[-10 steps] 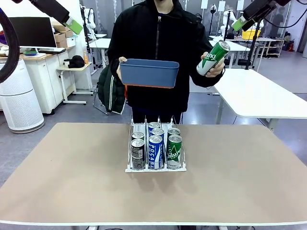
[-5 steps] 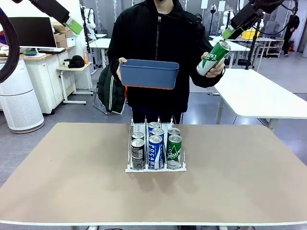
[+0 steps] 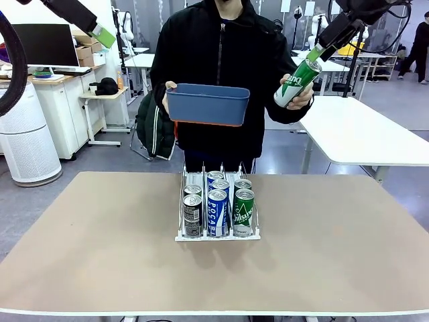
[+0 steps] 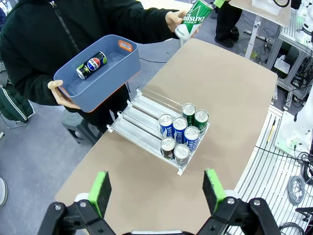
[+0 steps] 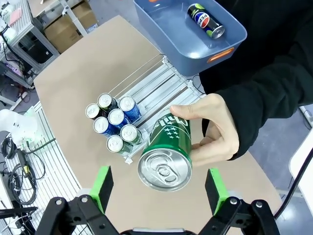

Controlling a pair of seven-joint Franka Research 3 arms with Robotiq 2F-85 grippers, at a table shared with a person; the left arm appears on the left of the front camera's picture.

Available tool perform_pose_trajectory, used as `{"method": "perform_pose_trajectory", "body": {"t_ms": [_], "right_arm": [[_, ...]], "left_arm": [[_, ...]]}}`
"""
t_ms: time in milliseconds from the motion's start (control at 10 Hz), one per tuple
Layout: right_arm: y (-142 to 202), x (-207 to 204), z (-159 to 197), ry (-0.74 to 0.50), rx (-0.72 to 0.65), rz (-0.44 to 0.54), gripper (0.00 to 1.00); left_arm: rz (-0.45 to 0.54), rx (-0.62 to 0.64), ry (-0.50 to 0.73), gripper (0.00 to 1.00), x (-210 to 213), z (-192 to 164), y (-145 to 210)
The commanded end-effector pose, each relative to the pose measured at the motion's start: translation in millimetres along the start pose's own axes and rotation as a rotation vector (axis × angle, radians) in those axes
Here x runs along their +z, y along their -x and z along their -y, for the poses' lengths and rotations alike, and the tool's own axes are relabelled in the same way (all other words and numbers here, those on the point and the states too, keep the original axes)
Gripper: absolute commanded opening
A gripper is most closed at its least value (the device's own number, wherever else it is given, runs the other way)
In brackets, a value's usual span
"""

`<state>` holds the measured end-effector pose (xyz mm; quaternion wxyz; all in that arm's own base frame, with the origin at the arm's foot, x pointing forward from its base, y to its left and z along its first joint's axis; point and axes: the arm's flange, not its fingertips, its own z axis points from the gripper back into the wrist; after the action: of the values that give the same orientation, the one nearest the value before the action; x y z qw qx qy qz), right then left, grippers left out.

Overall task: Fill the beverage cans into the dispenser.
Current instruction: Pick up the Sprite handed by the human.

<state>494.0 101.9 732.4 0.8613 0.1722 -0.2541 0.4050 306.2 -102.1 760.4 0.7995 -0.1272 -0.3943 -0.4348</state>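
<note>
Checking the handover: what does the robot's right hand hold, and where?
Nothing: open right hand faces the green metal can, its body in a person's hand.

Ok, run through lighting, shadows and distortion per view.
Front view: even light, a soft shadow on the table in front of the dispenser. Left wrist view: sharp, with wide-angle stretch toward the edges. Right wrist view: the green can looms large near the lens, its silver top glinting.

A white three-lane wire dispenser [image 3: 194, 178] stands mid-table. Seven slim cans [image 3: 217, 211] stand upright at its front: two dark, three blue and two green. At two o'clock, a green can [image 3: 297, 80] tilts aloft.
</note>
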Motion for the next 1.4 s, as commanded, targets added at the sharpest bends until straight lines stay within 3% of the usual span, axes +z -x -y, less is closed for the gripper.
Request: {"method": "perform_pose_trajectory", "body": {"t_ms": [0, 1300], "right_arm": [[-3, -2, 0, -0.001, -0.010, -0.036, 1.00], [-2, -33, 13, -0.076, -0.016, -0.056, 1.00]], "left_arm": [[0.010, 0.011, 0.008, 1.00, 0, 1, 0], [0.010, 0.011, 0.008, 1.00, 0, 1, 0]]}}
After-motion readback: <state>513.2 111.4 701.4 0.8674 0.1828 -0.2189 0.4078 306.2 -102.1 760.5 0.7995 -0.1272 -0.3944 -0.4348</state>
